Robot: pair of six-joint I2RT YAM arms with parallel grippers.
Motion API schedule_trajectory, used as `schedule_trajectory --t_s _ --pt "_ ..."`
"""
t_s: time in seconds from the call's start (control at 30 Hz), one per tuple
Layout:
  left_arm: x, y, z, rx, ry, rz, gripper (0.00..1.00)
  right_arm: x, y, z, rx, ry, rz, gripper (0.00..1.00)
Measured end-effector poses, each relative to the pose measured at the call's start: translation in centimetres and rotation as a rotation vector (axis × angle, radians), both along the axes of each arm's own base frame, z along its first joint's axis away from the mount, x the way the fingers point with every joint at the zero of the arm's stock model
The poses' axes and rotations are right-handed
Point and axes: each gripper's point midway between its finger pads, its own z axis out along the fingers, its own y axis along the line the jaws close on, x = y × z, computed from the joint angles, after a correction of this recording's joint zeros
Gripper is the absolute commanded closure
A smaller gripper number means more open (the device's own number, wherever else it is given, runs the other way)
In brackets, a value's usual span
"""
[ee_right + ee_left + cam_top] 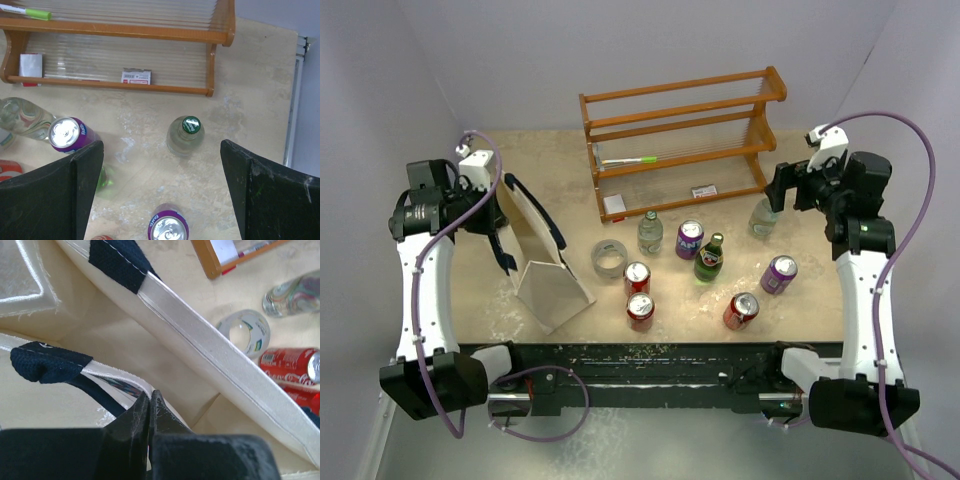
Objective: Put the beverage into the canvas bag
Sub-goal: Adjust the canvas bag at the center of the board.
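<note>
Top external view: canvas bag [555, 290] stands at left of frame, well apart from the drinks clustered mid-table below the wooden rack [680, 110]. Left gripper [150, 401] is pressed together, pinching the bag's near rim just beside the navy handle [42, 362]; judged purpose is to pull the mouth wide and steady the soft cloth so a drink can drop in. Left wrist view shows the cream interior gaping, nothing inside as far as visible. Right gripper [161, 147] is spread wide, holding nothing, hovering at right of frame above the clear bottle [185, 134] with a green cap, which stands upright between the two fingers in the right wrist view. That bottle is likely the beverage picked for this go, though purple cans [70, 134] sit near too; cannot be sure. Bottle stands on the table, not yet grasped. Red cans [640, 310], a green bottle [710, 258] and a tape roll [610, 260] lie between bottle and bag, so the carry across probably needs height.
</note>
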Motion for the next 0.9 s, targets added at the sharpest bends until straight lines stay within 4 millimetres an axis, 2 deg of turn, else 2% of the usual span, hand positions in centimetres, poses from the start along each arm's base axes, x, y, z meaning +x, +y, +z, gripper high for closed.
schedule_trajectory --t_s 0.2,0.37,0.5,0.63,0.73,0.9 --pt "-0.7 -2.1 0.4 0.054 0.002 -0.177 1.00 0.9 0.7 0.2 0.022 0.006 0.049 0.00" --pt "-0.1 -3.7 0.2 0.049 0.034 -0.301 1.00 0.9 1.5 0.1 0.033 0.010 0.095 0.00" --pt "0.5 -4.1 0.2 0.060 0.042 -0.371 1.00 1.1 2.1 -0.1 0.013 0.005 0.128 0.00" --pt "1.1 -4.1 0.3 0.075 0.046 -0.430 1.00 1.2 3.7 -0.3 -0.029 -0.002 0.193 0.00" --pt "1.5 -4.5 0.1 0.073 0.060 -0.473 0.94 1.1 5.7 -0.6 -0.072 -0.007 0.277 0.00" --pt "1.6 -4.6 -0.2 0.069 0.076 -0.494 0.79 0.5 8.5 -1.8 -0.127 0.002 0.404 0.00"
